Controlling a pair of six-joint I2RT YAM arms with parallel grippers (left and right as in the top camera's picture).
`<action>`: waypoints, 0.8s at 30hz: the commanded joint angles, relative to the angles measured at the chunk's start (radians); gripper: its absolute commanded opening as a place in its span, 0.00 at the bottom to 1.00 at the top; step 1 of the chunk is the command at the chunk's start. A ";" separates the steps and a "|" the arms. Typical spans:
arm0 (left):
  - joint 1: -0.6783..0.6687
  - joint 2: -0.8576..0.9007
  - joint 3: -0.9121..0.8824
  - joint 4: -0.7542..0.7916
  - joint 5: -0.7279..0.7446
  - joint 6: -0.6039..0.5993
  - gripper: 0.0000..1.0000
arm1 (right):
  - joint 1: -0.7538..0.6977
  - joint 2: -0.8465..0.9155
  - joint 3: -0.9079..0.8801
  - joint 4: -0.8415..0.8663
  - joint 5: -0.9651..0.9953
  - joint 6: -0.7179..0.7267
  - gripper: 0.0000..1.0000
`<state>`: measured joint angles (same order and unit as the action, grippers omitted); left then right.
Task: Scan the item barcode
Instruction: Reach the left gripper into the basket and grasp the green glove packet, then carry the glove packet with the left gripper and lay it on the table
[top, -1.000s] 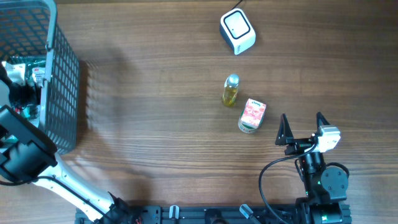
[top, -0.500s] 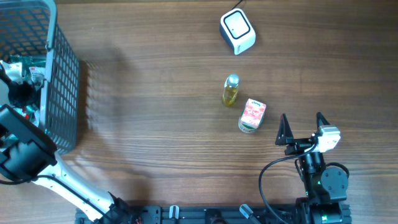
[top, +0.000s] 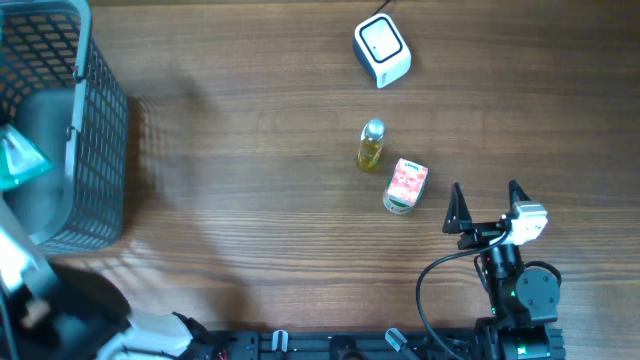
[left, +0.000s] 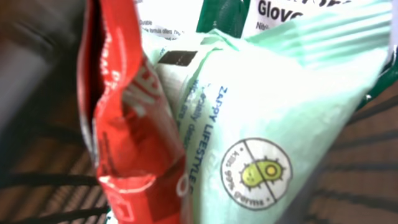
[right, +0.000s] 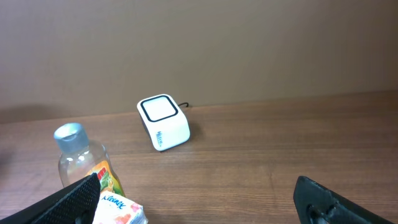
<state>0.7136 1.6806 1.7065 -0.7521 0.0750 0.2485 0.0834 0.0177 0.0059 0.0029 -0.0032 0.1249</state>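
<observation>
A mint-green wipes packet (left: 267, 124) fills the left wrist view, with a red packet (left: 124, 124) pressed against its left side. Both run down to where my left gripper's jaws would be; the fingers themselves are hidden behind them. From overhead the green packet (top: 15, 160) shows as a blur raised above the basket's left side, and my left arm (top: 50, 305) is a blur below it. The white scanner (top: 382, 50) (right: 163, 122) stands at the far side of the table. My right gripper (top: 485, 195) (right: 199, 199) rests open and holds nothing.
A grey wire basket (top: 100, 150) stands at the far left. A small bottle of yellow liquid (top: 371, 145) (right: 84, 162) and a Kleenex pack (top: 406, 186) (right: 118, 211) lie mid-table, just left of the right gripper.
My left arm has pulled back and up out of the basket, and the green packet has risen with it. The right arm has not moved.
</observation>
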 joint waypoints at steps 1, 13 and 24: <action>-0.005 -0.159 0.016 0.051 0.137 -0.161 0.09 | -0.004 -0.004 -0.001 0.004 0.005 -0.018 1.00; -0.506 -0.513 0.016 -0.091 0.146 -0.396 0.04 | -0.004 -0.004 -0.001 0.004 0.005 -0.017 1.00; -0.997 -0.248 0.012 -0.481 -0.010 -0.531 0.04 | -0.004 -0.004 -0.001 0.004 0.005 -0.017 1.00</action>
<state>-0.1917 1.3346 1.7157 -1.2098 0.0898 -0.2260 0.0834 0.0177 0.0063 0.0032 -0.0029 0.1249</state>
